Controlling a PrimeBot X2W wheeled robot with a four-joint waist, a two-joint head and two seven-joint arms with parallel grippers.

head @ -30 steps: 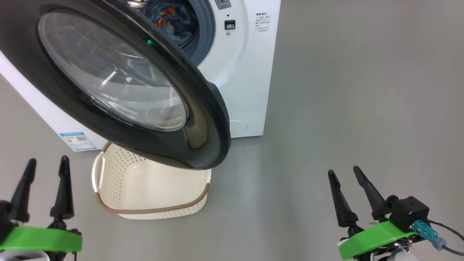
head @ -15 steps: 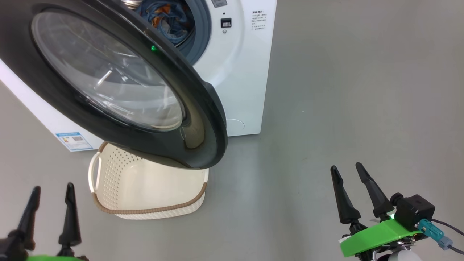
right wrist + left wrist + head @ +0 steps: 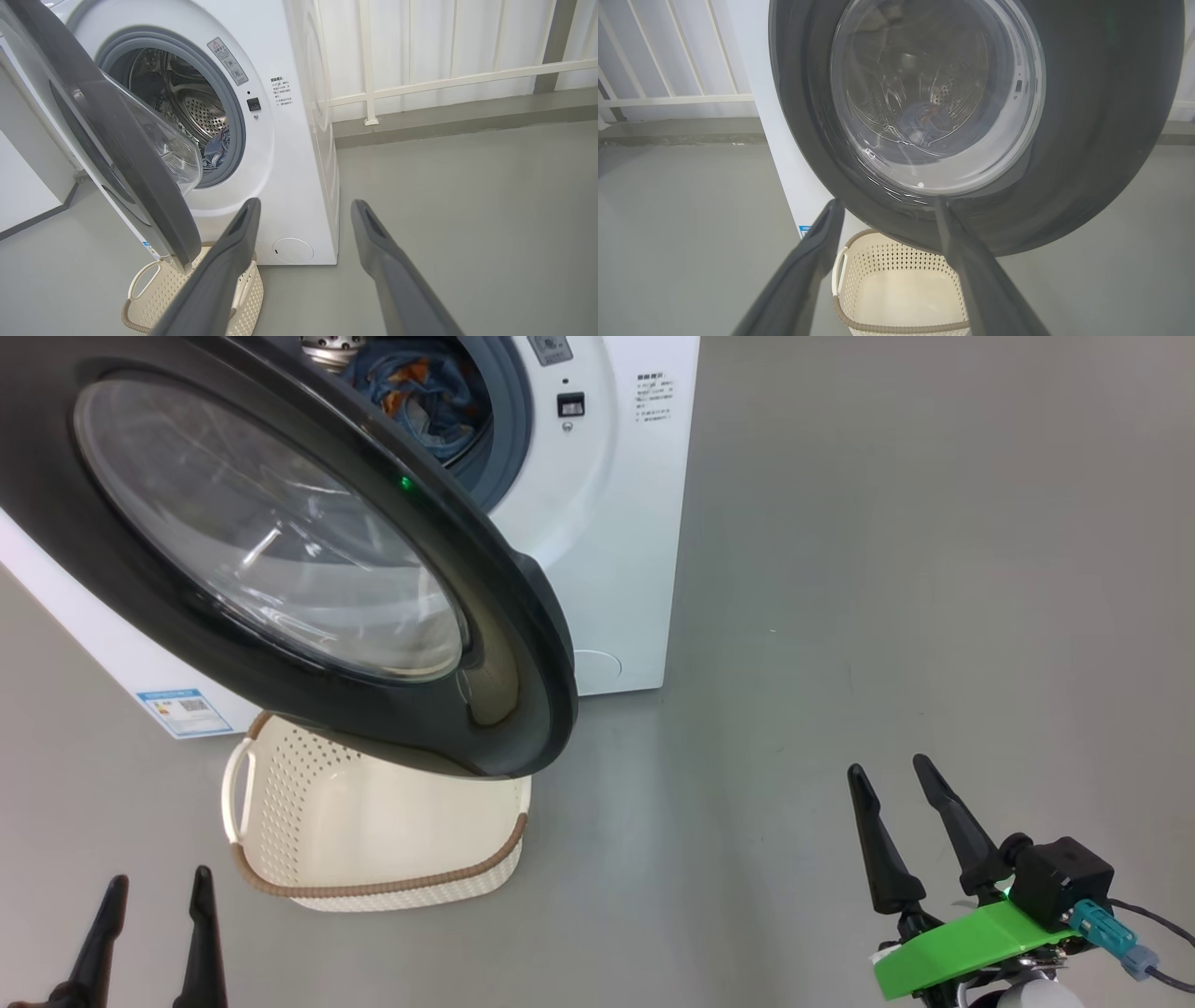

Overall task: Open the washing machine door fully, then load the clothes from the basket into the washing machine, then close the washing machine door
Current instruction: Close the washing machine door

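The washing machine [image 3: 607,523] stands at the upper left, and its door [image 3: 271,541] hangs open, swung out over the basket [image 3: 373,885]. Blue and orange clothes [image 3: 420,392] lie in the steel drum, and some clothes [image 3: 217,147] show low in the drum in the right wrist view. The cream basket [image 3: 901,328] looks empty inside. My left gripper [image 3: 157,879] is open at the lower left, near the basket's left handle. In its wrist view the left gripper [image 3: 887,205] points at the door [image 3: 934,98]. My right gripper [image 3: 887,767] is open over bare floor at the lower right.
Grey floor [image 3: 887,569] spreads out to the right of the machine. A white railing [image 3: 420,84] and a low kerb run behind it. A round filter cap [image 3: 597,665] and a blue label [image 3: 182,711] sit low on the machine.
My left gripper has dropped towards the bottom edge of the head view. The camera has shifted a little. The right gripper and the door have hardly moved.
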